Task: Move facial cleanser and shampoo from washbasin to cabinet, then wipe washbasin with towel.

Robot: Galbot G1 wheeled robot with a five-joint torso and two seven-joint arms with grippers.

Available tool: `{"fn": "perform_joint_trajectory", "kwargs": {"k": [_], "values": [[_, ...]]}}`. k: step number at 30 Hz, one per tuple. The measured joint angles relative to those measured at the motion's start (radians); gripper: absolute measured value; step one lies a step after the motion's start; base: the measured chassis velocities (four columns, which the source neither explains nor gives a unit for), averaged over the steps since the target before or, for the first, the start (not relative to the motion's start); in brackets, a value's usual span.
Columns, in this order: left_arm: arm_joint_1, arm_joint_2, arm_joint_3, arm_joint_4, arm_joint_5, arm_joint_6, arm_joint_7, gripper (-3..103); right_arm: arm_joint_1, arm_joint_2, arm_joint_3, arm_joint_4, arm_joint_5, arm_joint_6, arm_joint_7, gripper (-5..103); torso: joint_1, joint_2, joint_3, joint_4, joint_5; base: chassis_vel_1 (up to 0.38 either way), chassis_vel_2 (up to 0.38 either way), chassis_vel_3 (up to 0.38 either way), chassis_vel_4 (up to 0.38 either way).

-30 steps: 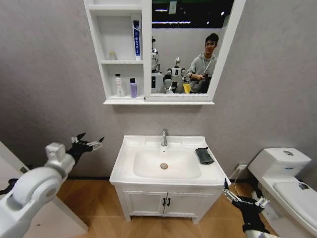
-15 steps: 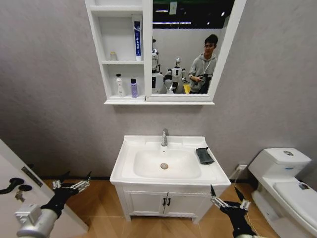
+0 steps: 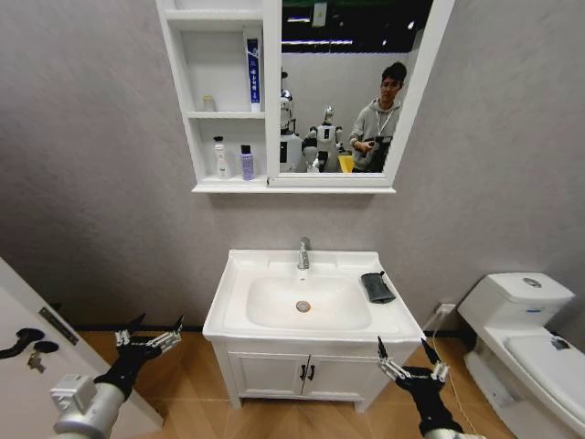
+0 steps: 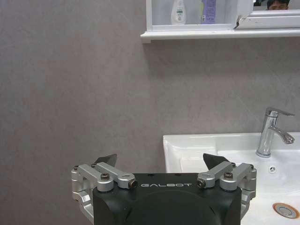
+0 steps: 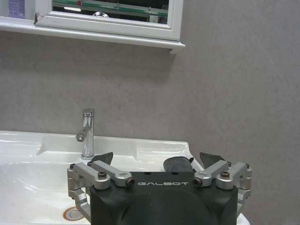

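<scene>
— On the cabinet [image 3: 224,101]'s lowest shelf, how many bottles?
— Two: one white bottle [image 3: 219,158] and one purple bottle [image 3: 246,163], side by side. A small jar [image 3: 208,102] sits on the shelf above, and a blue tube [image 3: 252,73] stands at its right; labels too small to read.
— And the washbasin [image 3: 239,312]?
— One towel [image 3: 377,287], dark, on the right rim, right of the single faucet [image 3: 303,253]. From the right wrist, the gripper body partly hides it.
— Grippers?
— Two. The left gripper [image 3: 149,340] hangs low, left of the vanity [image 3: 274,375], fingers spread wide, holding nothing. The right gripper [image 3: 409,367] sits low at the basin's near right corner, equally wide, touching nothing.
</scene>
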Motion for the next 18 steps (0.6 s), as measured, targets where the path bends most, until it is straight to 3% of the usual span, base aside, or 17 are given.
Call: {"fn": "perform_joint_trajectory", "kwargs": {"k": [8,18], "values": [[-0.002,0.002,0.001,0.001,-0.002,0.001,-0.002,100,0.017,-0.018,0.044,-0.022,0.068,-0.004,0.039,100,0.0,0.0,0.0,0.0,0.0,0.0,0.0,0.0,0.0],[-0.003,0.003,0.001,0.002,-0.004,0.002,-0.002,100,0.026,-0.013,0.017,-0.016,0.074,-0.01,0.026,100,0.0,0.0,0.0,0.0,0.0,0.0,0.0,0.0,0.0]]}}
